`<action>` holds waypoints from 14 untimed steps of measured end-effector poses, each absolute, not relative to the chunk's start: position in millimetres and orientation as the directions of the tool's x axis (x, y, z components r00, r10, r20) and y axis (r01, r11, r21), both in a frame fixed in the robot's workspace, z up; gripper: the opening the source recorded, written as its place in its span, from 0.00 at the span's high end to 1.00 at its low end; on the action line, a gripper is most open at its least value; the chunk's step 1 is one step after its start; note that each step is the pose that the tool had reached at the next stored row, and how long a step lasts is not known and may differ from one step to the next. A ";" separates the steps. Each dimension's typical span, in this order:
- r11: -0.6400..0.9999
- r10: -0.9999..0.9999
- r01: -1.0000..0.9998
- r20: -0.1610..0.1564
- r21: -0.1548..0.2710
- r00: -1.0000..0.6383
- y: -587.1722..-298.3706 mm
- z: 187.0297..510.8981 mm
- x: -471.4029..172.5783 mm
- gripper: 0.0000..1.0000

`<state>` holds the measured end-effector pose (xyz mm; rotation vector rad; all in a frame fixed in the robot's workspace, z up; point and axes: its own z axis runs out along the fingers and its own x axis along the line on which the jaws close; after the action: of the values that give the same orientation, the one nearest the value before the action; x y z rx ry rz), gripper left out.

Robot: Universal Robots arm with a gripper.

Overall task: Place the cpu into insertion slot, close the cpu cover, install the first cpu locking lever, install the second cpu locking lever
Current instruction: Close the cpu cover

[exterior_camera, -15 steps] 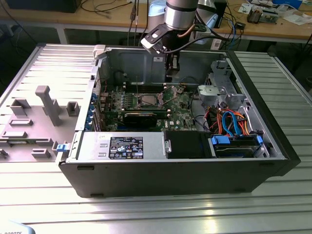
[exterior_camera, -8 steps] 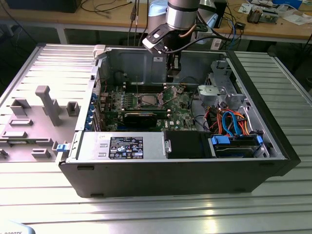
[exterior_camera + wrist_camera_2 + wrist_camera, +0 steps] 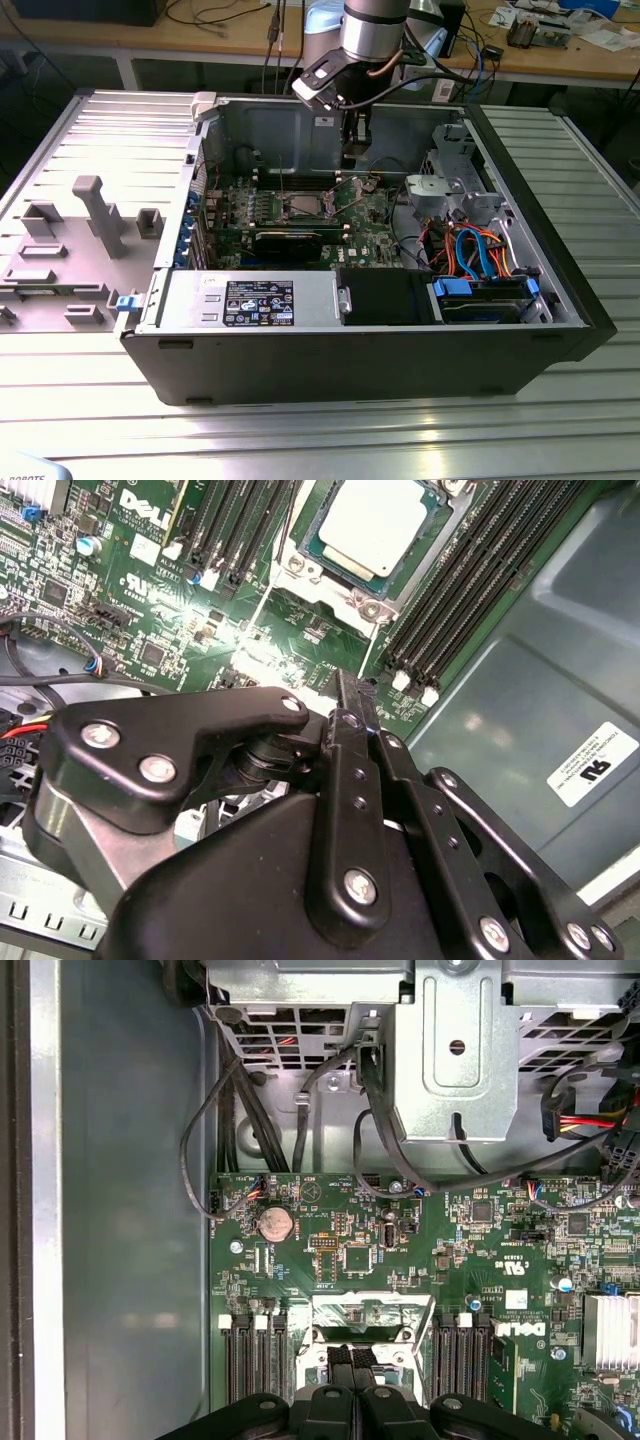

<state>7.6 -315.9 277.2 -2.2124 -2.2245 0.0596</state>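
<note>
Status: cpu (image 3: 372, 522) seated in slot (image 3: 340, 592); cover and 2 levers undetermined; tool (image 3: 352, 1358) closed, empty, near slot.

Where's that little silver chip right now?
In the second wrist view the cpu sits in the insertion slot on the green board, with long black slots flanking it on both sides.

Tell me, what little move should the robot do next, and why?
Probably lower the gripper a little toward the insertion slot: the cpu already lies in it, and the shut jaws hang above the board, off to one side of the cpu.
</note>
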 end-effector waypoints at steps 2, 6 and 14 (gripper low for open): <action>0.005 1.000 1.000 -0.024 -0.030 -0.006 -315.9 277.2 8.2 0.89; 0.005 1.000 1.000 -0.024 -0.029 -0.006 -315.9 277.1 10.0 0.89; 0.005 1.000 1.000 -0.024 -0.029 -0.006 -315.9 277.1 14.7 0.89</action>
<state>14.7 -315.9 277.1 -2.2128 -2.2243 0.0598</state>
